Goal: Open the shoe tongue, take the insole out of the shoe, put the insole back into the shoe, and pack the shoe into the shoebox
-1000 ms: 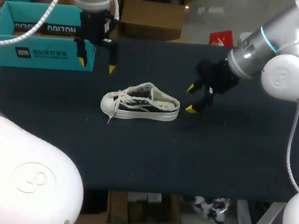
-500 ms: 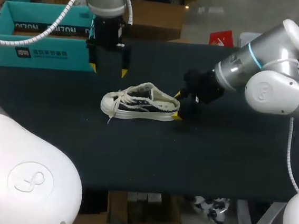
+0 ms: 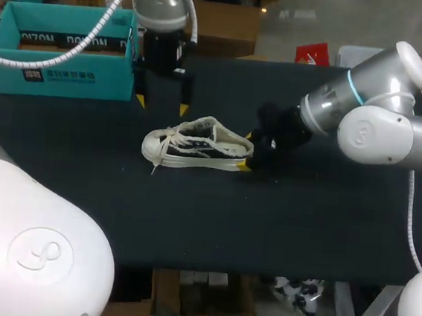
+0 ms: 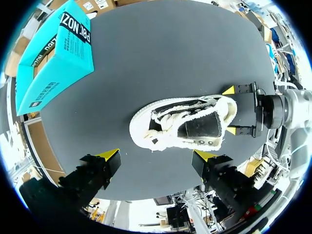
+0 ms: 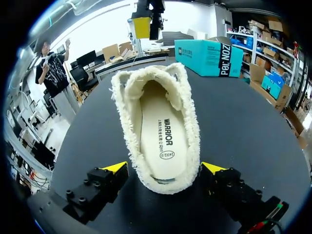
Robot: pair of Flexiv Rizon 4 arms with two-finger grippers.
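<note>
A white and black shoe (image 3: 197, 145) lies on its sole in the middle of the dark table, toe to the left, laces loose. In the right wrist view the cream insole (image 5: 163, 136) shows inside the fleece-lined shoe (image 5: 127, 105). My right gripper (image 3: 247, 151) stands open at the heel, one yellow tip on each side of it, gripping nothing (image 5: 164, 168). My left gripper (image 3: 162, 105) hangs open above and just behind the shoe (image 4: 183, 122), with nothing in it (image 4: 157, 155). The teal shoebox (image 3: 58, 76) stands open at the back left.
The shoebox (image 4: 53, 53) stands close to the table's left edge. Bare dark tabletop (image 3: 301, 226) spreads in front of and to the right of the shoe.
My right gripper has moved left up to the shoe's heel, so the heel now sits between its fingers. My left arm has moved right and nearer, from beside the box to over the shoe.
</note>
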